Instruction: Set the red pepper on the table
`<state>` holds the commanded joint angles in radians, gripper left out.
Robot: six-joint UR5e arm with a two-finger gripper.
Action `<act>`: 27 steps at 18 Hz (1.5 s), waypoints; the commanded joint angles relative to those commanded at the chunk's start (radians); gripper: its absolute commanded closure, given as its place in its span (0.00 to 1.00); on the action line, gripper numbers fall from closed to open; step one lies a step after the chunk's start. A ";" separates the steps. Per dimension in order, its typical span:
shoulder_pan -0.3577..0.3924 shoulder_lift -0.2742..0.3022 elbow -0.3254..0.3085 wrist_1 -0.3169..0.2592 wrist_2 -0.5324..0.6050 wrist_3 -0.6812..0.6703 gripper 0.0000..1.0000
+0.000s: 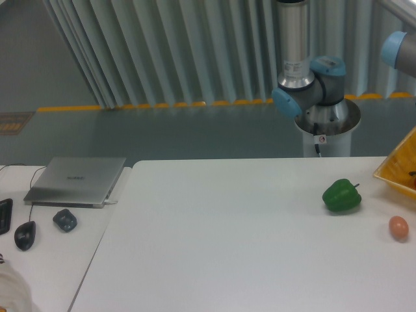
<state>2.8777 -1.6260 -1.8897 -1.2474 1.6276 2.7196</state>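
**Red pepper out of sight, claw off frame**

The arm's base is standing behind the counter, its far links running out past the right edge, so the claw's state is impossible to tell. No red pepper is showing; only the green pepper, an orange-pink egg and a yellow tray's corner are sitting rightward, where I'm guessing the action lies.
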 joint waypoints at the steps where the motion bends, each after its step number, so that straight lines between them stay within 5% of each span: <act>1: 0.005 -0.002 -0.009 0.022 -0.002 0.003 0.00; 27: -0.009 -0.095 -0.060 0.155 -0.005 0.002 0.00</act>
<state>2.8686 -1.7211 -1.9497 -1.0922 1.6230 2.7213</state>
